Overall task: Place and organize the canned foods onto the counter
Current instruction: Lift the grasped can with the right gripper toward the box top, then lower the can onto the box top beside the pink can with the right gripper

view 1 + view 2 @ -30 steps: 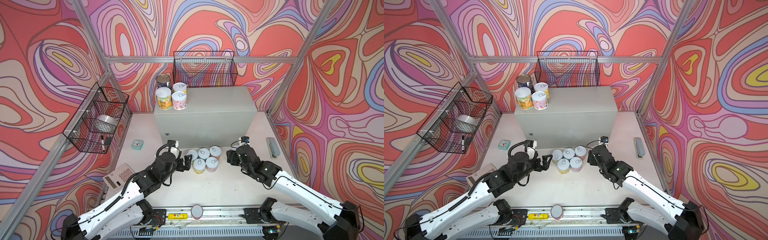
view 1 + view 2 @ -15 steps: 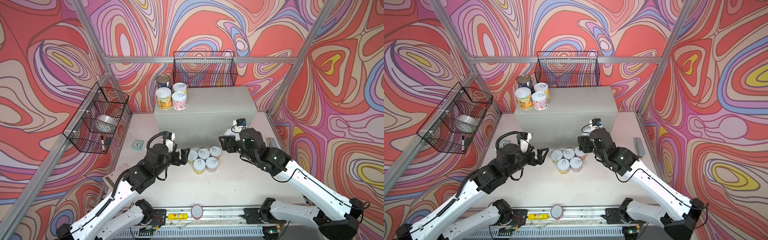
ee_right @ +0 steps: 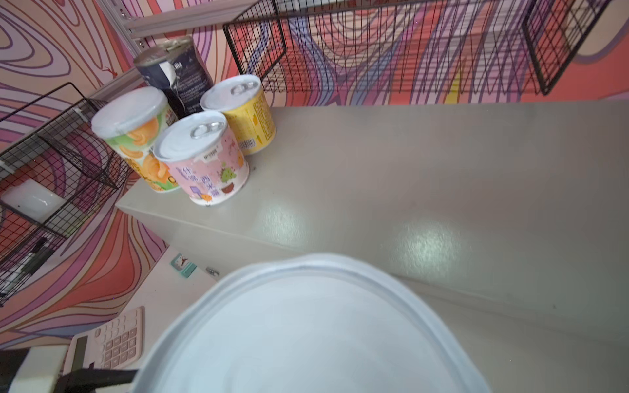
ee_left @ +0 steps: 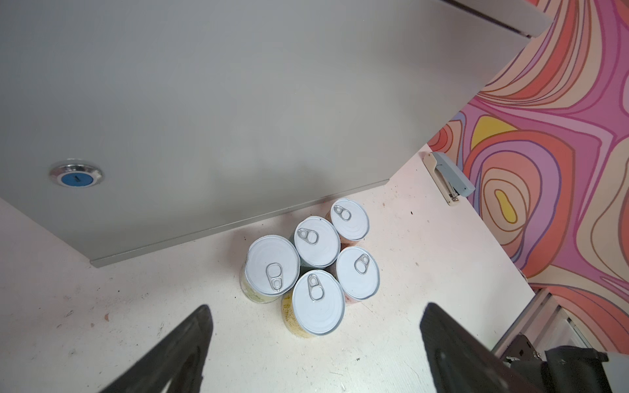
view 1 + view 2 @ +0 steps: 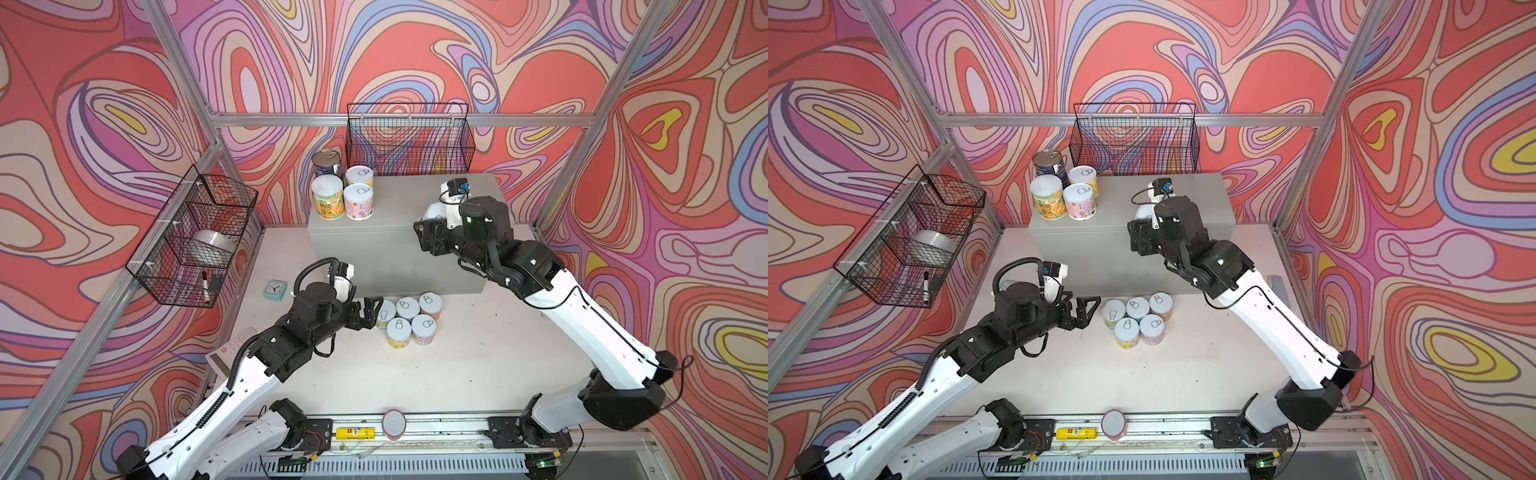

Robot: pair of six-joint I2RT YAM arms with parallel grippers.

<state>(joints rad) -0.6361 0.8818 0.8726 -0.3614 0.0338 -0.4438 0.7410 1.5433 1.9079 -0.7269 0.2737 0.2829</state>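
1. At the left rear corner of the counter (image 5: 415, 199), four tins stand packed close. The dark blue tin (image 5: 327, 163) is at the back with the yellow-orange tin (image 5: 327, 202) in front of it. The yellow short tin (image 5: 358, 176) and the pink short tin (image 5: 358, 202) form the next column. Filling from a corner appears meant to keep the rest of the top free.
2. The left gripper (image 5: 1094, 312) hangs well above the table (image 5: 457, 374), its jaws spread wide and empty. It points sideways at the cluster on the table. That gap suits a tin's full width, so I judge it is lining up a pick.
3. The five short tins (image 4: 316, 241) stand upright on the table, touching one another, just in front of the counter's front face. They are not yet on it. Packed this tightly, only an outer tin offers room for fingers on both sides.
4. The right gripper (image 5: 432, 227) is closed around the held tin (image 3: 313, 333), whose white lid fills the right wrist view. The tin is raised above the counter's front edge, well to the right of the four. It appears to be gripped by its sides, lid up, which would let it be set down flat.
5. The counter's right part is bare. The likeliest spot for the held tin is beside the pink short tin, extending that block.
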